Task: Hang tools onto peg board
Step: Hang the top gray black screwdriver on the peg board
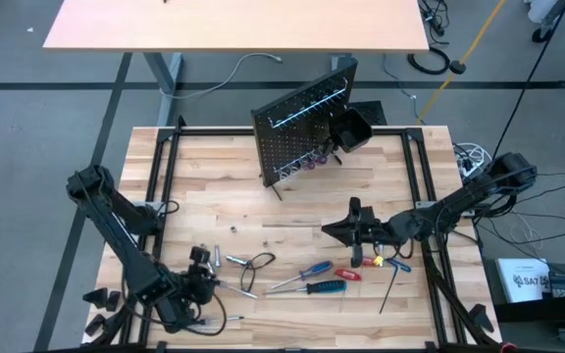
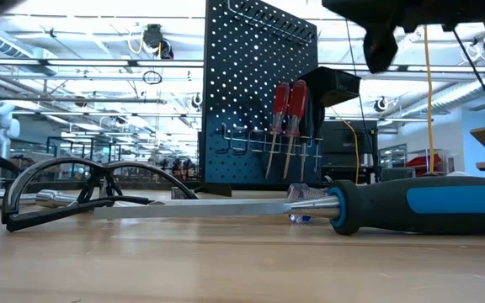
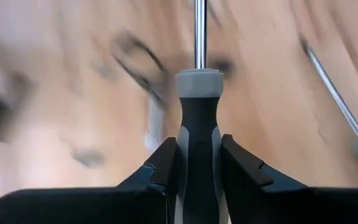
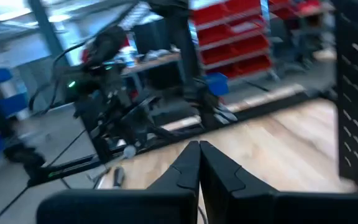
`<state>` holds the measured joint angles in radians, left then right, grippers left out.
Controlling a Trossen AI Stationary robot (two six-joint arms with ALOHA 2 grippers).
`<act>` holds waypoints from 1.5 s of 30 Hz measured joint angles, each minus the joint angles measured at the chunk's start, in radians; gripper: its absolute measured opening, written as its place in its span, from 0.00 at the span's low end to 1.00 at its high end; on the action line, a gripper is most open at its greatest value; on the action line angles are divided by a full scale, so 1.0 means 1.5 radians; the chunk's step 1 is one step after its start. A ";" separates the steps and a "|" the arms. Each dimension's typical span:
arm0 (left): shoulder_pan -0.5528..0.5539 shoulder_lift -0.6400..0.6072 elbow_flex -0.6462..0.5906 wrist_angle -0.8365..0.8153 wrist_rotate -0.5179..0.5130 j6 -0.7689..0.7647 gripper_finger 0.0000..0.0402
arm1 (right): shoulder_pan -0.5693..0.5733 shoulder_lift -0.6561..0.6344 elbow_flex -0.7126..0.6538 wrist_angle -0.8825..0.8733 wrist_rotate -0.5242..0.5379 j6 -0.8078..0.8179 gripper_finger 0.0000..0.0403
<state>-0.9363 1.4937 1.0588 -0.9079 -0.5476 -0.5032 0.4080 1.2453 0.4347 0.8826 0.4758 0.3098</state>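
Workshop hall behind; up front, wooden counter carrying the peg board upright at its far middle, hooks facing the arms, two red-handled screwdrivers already hung low on it. At near left, left claw clamped partway closed round a black-and-grey screwdriver handle, shaft pointing ahead, probably for the lift; right claw pinched fully shut on nothing, moving mid-counter before the board. Loose along the near side, within reach: blue-handled screwdrivers, black safety glasses, thin hex key.
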 joint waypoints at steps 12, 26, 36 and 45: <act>0.163 -0.077 0.029 0.214 -0.113 0.128 0.22 | -0.009 0.000 0.118 -0.091 -0.107 -0.292 0.08; 0.538 -0.113 -0.032 0.332 0.559 -0.158 0.22 | 0.098 0.001 0.322 -0.469 -0.003 -0.462 0.22; 0.546 -0.051 -0.033 0.481 0.573 -0.336 0.22 | 0.093 0.121 0.401 -0.544 0.139 -0.587 0.29; 0.544 -0.036 -0.033 0.497 0.569 -0.375 0.22 | 0.090 0.292 0.555 -0.650 0.243 -0.668 0.29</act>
<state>-0.1202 1.4401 1.0096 -0.1617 0.3063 -1.0659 0.5429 1.6834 1.2670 -0.0931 0.8402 -0.6916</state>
